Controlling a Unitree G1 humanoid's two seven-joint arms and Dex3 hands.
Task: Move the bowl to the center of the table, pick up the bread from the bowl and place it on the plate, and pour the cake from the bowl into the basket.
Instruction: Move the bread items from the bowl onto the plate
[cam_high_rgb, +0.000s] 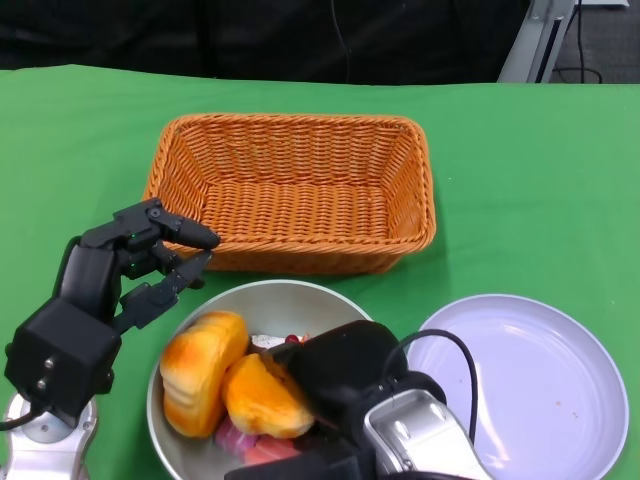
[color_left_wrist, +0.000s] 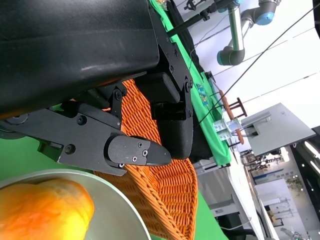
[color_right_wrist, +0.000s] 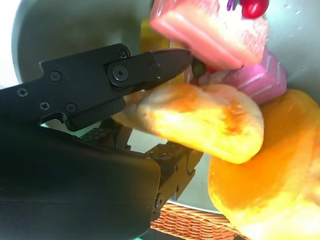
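My right hand (cam_high_rgb: 335, 375) reaches into the metal bowl (cam_high_rgb: 275, 300) and is closing on one bread roll (color_right_wrist: 205, 120) between its fingers (color_right_wrist: 150, 65). A second roll (cam_high_rgb: 200, 370) lies just beside it, and the pink cake (color_right_wrist: 215, 35) sits deeper in the bowl, touching the bread. My left hand (cam_high_rgb: 140, 265) hovers closed over the bowl's left rim, near the orange basket (cam_high_rgb: 295, 190). The white plate (cam_high_rgb: 530, 385) lies to the right of the bowl on the green worktop (cam_high_rgb: 530, 160).
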